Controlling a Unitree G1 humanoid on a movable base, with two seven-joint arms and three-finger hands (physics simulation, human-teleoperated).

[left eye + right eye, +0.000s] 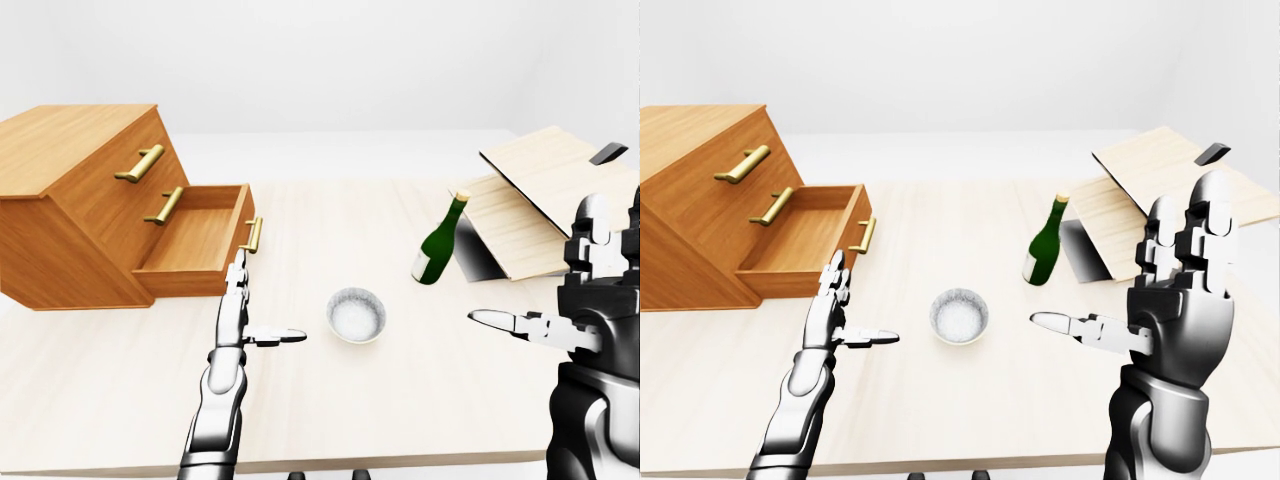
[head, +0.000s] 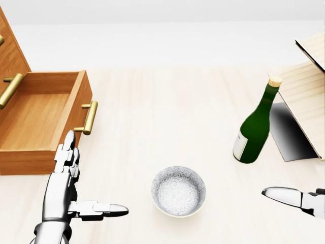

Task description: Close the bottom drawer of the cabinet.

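Observation:
A wooden cabinet [image 1: 75,165] stands at the left of the table. Its bottom drawer [image 1: 200,240] is pulled out and empty, with a brass handle [image 1: 252,234] on its face. My left hand [image 1: 245,305] is open, fingers pointing at the drawer's face just below the handle, thumb sticking out to the right; it does not touch the drawer. My right hand [image 1: 1160,290] is open and raised at the right, fingers up, far from the cabinet.
A small white bowl [image 1: 356,314] sits on the light wood table [image 1: 330,420] right of my left hand. A green bottle [image 1: 440,242] stands further right. A tilted wooden box with an open lid [image 1: 540,195] lies at the far right.

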